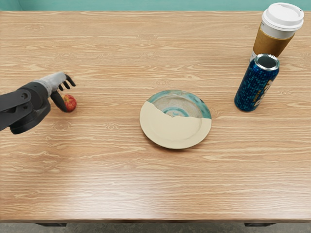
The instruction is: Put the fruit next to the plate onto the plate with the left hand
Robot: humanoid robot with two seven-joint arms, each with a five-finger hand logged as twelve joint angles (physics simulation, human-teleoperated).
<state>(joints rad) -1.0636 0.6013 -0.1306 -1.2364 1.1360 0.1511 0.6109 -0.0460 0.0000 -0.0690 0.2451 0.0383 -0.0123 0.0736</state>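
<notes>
Pale brown wood grain covers a wide table [97, 184] that fills nearly the whole head view, with a strip of teal wall along the top edge. The robot's dark, jointed left arm comes in from the left edge and ends in a grey left hand [58, 88] with black fingers. The fingers are bent and curling downward, pointing right and gripping nothing. The thumb curves down just beside the fruit; whether it touches cannot be told. The right arm is not visible.

Near the centre of the table lies a round plate [170, 133], cream on its near half and blue-green on the far half, with nothing on it. At the far right stands a paper coffee cup [277, 31] with a white lid and brown sleeve. Just in front of it is an upright, blue patterned drink can [256, 85]. Smallest is the fruit [71, 103], red and round like a small apple, resting on the table at the left, well apart from the plate.

Likely risks: the fruit is small and round, so fingers closing off-centre could nudge it into rolling away. A loose pinch could drop it on the way to the plate. Set down carelessly, it could roll off the plate's shallow rim.

No brand, label or writing is legible on the cup, can or plate.
</notes>
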